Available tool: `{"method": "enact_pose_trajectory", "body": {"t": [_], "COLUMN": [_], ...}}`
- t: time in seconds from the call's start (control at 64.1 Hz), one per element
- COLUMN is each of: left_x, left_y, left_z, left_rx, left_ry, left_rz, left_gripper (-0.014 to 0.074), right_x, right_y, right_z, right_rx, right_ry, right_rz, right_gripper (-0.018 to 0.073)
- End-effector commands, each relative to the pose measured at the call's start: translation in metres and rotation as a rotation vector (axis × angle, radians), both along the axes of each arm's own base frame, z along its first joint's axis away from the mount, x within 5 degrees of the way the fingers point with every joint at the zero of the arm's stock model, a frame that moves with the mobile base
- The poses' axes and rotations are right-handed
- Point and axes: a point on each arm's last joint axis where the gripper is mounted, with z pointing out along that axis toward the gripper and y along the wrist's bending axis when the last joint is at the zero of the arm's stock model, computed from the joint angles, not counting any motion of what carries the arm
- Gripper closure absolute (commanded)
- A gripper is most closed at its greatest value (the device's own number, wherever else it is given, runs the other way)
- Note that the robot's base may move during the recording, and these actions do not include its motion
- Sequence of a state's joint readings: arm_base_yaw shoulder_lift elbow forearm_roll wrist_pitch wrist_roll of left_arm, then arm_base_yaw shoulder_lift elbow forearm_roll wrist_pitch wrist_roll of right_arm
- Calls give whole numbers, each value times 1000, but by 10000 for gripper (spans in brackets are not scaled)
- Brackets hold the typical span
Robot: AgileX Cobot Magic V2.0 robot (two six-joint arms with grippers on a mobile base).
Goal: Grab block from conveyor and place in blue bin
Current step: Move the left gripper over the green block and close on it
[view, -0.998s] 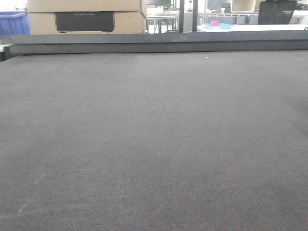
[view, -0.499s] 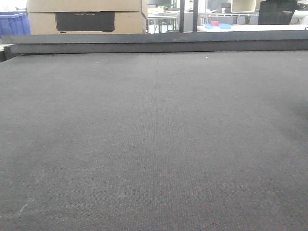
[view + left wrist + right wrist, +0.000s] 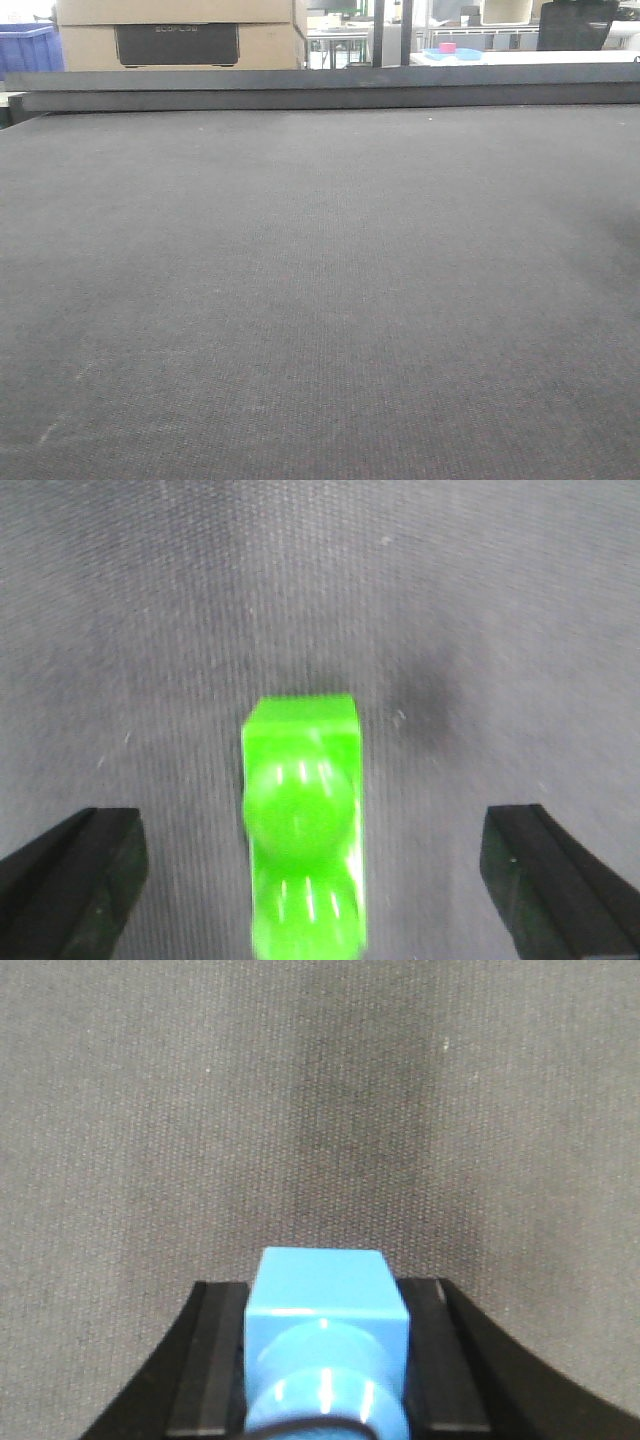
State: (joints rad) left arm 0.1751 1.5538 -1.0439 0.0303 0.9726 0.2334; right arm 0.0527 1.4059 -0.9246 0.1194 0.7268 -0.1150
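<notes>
The conveyor point(image 3: 320, 300) is a wide dark grey woven belt with a raised far rail point(image 3: 320, 92); no block or gripper shows in the front view. In the left wrist view a bright green studded block point(image 3: 303, 830) lies on the belt point(image 3: 300, 600), slightly blurred. My left gripper point(image 3: 315, 830) is open, its black fingers point(image 3: 80, 870) standing far out on either side of the block and clear of it. In the right wrist view my right gripper point(image 3: 328, 1360) is shut on a light blue studded block point(image 3: 322, 1310), held above the belt point(image 3: 320, 1110). I cannot tell whether the blue crate point(image 3: 25, 48) beyond the rail is the blue bin.
Beyond the far rail stand a large cardboard box point(image 3: 180, 35) and a white table bearing a blue dish with a pink object point(image 3: 450, 50). Dark posts point(image 3: 392, 30) rise behind the rail.
</notes>
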Motion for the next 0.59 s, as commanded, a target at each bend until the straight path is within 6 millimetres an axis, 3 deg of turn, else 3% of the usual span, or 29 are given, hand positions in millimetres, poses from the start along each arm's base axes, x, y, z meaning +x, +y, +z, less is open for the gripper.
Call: {"method": "enact_pose_trajectory", "body": {"t": [0.0,0.187,0.359,0.483,0.577], "left_x": [5,12,13,13,10], "left_y": [3,5,5,5,5], "left_z": [-9,-29,-33,-31,-25], "left_rx": [17,12,8,7,7], "left_ry": [14,77,88,94,86], "left_rz": [-8,-13,-10,-9,-7], "left_gripper": [17,17,61,242,492], "right_x": [0,0,0,0,0], "right_y": [0,0,0,0,0], "right_z": [3,3,3,3,3], "right_rx": [-5,-5,-5,-5,-5], "right_ry": [-31,-34,-32,-30,-30], "right_rz": [6,5,6,6,6], "right_gripper": [721,721,721,721,721]}}
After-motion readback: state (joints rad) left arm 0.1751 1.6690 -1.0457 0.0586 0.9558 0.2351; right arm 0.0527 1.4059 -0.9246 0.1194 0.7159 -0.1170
